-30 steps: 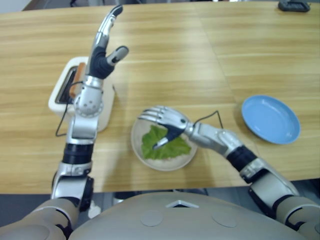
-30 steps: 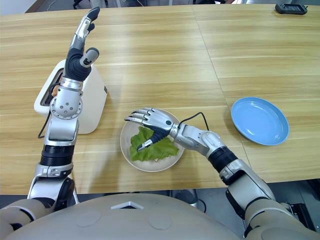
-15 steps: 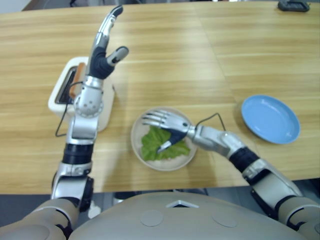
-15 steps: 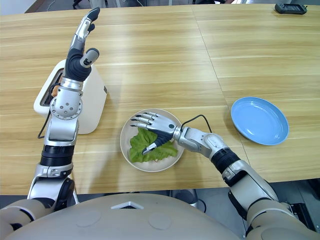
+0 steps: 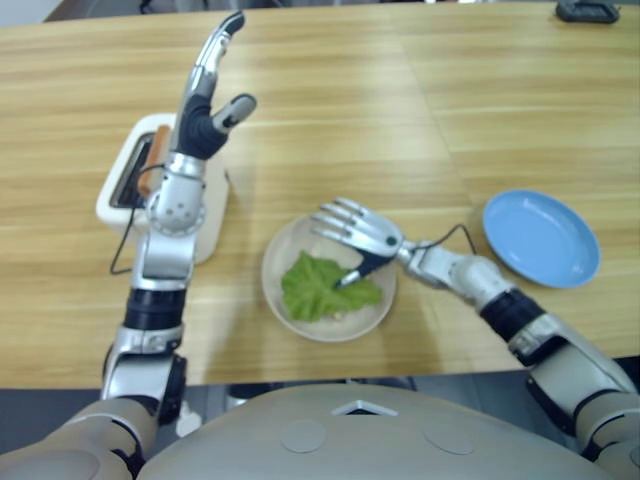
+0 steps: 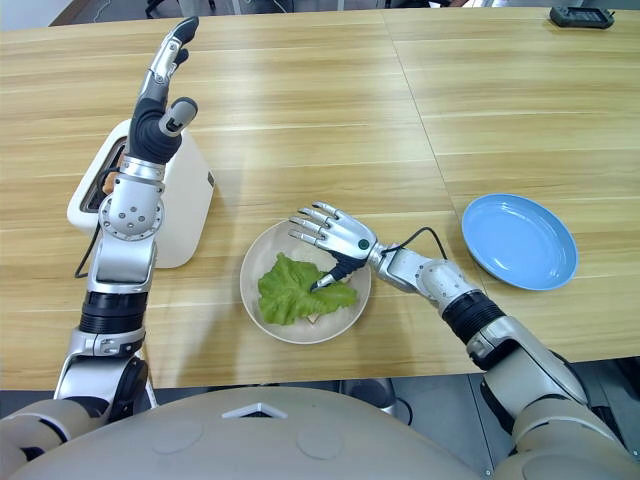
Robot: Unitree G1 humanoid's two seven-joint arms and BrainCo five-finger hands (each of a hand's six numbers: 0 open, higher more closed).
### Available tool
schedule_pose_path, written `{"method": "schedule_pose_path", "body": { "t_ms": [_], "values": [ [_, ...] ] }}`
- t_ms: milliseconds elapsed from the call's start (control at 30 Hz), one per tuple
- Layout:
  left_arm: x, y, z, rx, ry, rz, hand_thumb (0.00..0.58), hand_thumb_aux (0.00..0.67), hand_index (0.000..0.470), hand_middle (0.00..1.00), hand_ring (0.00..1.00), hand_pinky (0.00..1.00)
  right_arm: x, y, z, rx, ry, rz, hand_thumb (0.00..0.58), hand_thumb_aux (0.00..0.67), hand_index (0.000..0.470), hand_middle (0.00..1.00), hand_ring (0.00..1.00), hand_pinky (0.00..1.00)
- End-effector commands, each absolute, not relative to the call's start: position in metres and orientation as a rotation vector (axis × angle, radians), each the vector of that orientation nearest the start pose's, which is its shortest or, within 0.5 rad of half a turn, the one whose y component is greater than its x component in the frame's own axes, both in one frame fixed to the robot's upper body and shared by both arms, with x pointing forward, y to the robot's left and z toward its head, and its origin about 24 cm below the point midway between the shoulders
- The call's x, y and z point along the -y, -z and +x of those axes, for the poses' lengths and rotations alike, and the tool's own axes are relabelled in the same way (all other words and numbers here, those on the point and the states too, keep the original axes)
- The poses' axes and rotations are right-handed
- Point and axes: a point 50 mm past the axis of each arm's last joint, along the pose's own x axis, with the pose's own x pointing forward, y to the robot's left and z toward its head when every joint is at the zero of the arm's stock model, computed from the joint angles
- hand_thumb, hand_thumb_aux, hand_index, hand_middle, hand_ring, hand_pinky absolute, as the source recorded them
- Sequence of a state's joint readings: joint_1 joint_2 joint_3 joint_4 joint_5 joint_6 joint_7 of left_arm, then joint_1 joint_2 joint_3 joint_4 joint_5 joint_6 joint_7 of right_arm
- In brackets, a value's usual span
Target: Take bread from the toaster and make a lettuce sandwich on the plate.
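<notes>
Your lettuce [image 6: 290, 291] lies flat in the beige bowl [image 6: 246, 285], lower centre of frame. The right hand [image 6: 340, 232] sits over the bowl's right rim, fingers spread and gripping nothing, with the thumb tip over the leaf's middle; you can't tell whether it touches. The bread [image 5: 157, 150] stands in the slot of the white toaster [image 6: 190, 215], mid left. Above the toaster the left hand [image 6: 160, 110] is raised, fingers straight and empty. The blue plate [image 6: 518, 240] is bare, well apart at right.
</notes>
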State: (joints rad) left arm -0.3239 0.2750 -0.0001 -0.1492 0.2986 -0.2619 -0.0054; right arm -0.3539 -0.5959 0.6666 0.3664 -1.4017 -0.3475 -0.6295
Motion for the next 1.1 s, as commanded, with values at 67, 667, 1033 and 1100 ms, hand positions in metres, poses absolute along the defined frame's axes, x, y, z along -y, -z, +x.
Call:
{"method": "schedule_pose_path", "body": {
  "t_ms": [67,667,1033,1100],
  "values": [
    [-0.158,-0.185,0.280,0.720,0.073,0.593,0.000,0.000,0.000,0.00,0.00,0.00,0.138,-0.039,0.266,1.044,-0.348,-1.845,0.000,0.000,0.000,0.00,0.00,0.00],
    [-0.259,-0.193,0.260,0.556,-0.033,0.958,0.000,0.000,0.000,0.00,0.00,0.00,0.212,-0.099,0.260,0.921,0.134,-1.702,0.000,0.000,0.000,0.00,0.00,0.00],
    [-0.330,-0.189,0.241,0.188,0.019,1.355,0.000,0.000,0.000,0.00,0.00,0.00,0.285,-0.107,0.227,0.709,0.312,-1.651,0.000,0.000,0.000,0.00,0.00,0.00],
    [-0.329,-0.186,0.241,0.152,0.078,1.391,0.000,0.000,0.000,0.00,0.00,0.00,0.286,-0.105,0.224,0.697,0.296,-1.655,0.000,0.000,0.000,0.00,0.00,0.00]
  ]
}}
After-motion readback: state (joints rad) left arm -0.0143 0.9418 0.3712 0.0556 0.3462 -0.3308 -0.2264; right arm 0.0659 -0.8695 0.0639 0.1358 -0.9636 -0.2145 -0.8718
